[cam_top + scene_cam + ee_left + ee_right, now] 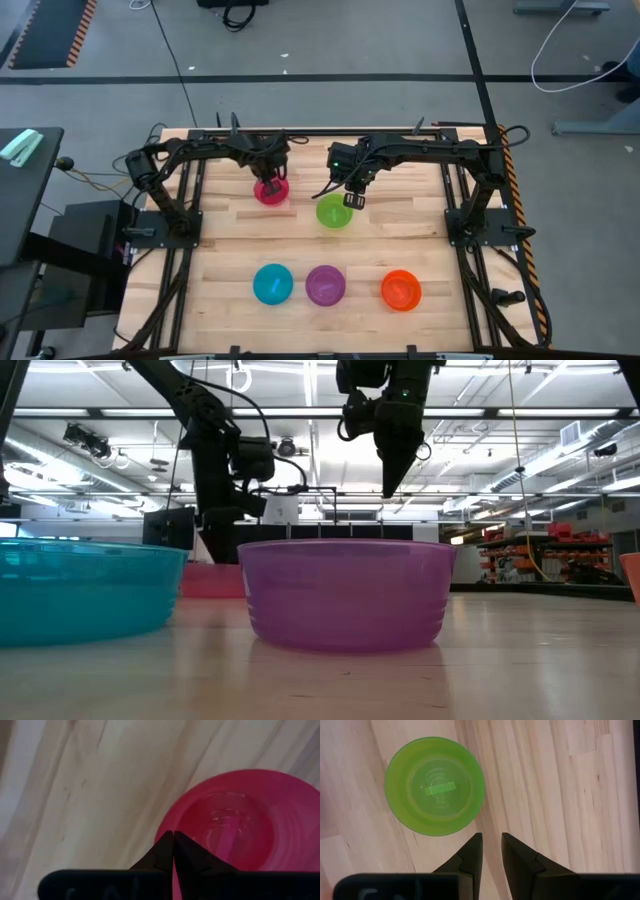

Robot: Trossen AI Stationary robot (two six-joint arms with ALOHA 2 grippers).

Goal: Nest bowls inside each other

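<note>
My left gripper [272,176] is down at the pink bowl [271,192] in the far middle of the table, shut but not gripping it. The green bowl [334,212] stands upright on its base just right of the pink one. My right gripper [353,199] hangs above the table beside the green bowl [434,786], its fingers a narrow gap apart [491,842] with nothing between them. The blue [273,284], purple [325,285] and orange [401,290] bowls stand in a row near the front edge. No yellow bowl shows. My left gripper [173,836] has its two closed fingertips over the pink bowl just inside its rim, coming from above and pointing down. The bowl stays upright, and in the low view its base [212,592] appears to rest on the table.
The table's metal frame [185,230] and the arm bases stand along the left and right sides. Bare wood lies between the far pair of bowls and the near row. In the low view the blue [80,590] and purple [345,595] bowls block the far ones.
</note>
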